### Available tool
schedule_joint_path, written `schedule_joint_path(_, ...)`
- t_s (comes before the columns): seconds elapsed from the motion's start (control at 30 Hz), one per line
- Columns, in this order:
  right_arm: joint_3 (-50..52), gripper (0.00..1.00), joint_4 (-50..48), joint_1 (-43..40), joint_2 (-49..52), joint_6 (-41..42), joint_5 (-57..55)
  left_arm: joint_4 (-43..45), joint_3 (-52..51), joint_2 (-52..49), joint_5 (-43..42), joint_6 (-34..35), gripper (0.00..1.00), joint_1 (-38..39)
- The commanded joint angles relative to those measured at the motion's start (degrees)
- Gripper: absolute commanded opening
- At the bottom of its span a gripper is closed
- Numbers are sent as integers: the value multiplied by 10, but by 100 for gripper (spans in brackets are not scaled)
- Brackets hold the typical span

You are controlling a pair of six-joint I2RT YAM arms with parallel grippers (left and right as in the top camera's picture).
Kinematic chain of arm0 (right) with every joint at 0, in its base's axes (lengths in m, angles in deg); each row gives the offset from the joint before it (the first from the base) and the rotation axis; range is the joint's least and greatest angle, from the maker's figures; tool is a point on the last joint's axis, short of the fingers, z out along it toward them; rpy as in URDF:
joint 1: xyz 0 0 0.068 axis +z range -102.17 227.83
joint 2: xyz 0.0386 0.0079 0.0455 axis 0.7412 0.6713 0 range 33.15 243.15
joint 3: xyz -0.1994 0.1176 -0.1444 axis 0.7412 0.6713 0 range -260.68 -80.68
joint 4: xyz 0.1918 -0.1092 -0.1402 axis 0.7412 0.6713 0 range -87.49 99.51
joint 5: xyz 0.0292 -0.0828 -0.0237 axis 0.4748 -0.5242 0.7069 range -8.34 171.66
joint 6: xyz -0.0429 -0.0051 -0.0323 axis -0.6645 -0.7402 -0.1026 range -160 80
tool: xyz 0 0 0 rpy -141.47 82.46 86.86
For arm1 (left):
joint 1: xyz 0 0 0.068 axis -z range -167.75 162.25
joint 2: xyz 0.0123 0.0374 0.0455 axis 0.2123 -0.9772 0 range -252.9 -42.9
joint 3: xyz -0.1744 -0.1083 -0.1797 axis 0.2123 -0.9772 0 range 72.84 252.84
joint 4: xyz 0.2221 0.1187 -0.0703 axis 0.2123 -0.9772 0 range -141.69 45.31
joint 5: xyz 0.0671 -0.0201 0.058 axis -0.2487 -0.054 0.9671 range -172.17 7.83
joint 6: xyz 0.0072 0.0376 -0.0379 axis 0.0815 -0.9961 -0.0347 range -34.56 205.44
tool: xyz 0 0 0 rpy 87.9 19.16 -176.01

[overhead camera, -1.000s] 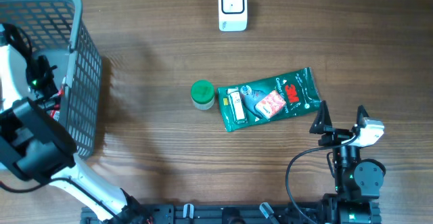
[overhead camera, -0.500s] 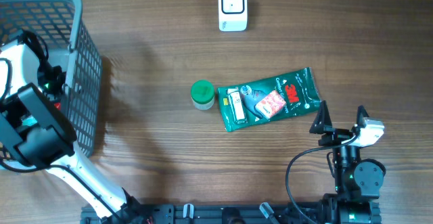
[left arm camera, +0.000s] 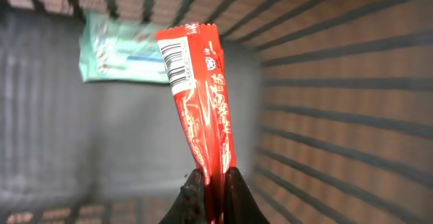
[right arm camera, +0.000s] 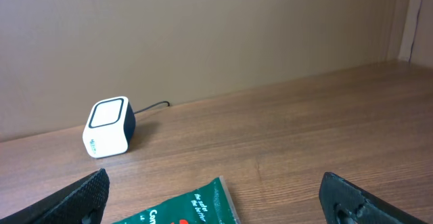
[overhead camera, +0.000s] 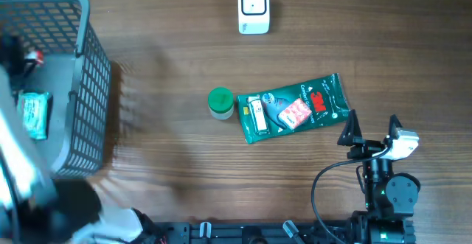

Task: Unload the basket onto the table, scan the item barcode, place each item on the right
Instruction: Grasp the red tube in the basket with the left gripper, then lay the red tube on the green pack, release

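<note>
- One grey plastic mesh basket (overhead camera: 94, 89).
- One red crinkled foil wrapper (left arm camera: 203, 102) with a printed barcode at its end.
- One pale green flat packet (overhead camera: 33, 115), lying inside the basket.
- One dark green flat plastic packet (overhead camera: 295, 107) with red and white print, on the desk (overhead camera: 177, 67).
- One small round jar with a green lid (overhead camera: 220, 102).
- One white box-shaped barcode scanner (overhead camera: 253, 8) with a dark window.
- One brown wooden desk.
- Two pairs of black fingers: the left fingers (left arm camera: 191, 195) and the right fingers (overhead camera: 349, 130).
</note>
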Motion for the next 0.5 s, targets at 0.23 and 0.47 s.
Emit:
schedule_joint_path(0.23,0,100,-3,-1,-3,-7,-4,-107,11,192,-6,-14,4,157)
schedule_joint_path(0.47,0,100,-3,-1,-3,-7,-4,-141,-47,175,43,22,4,427)
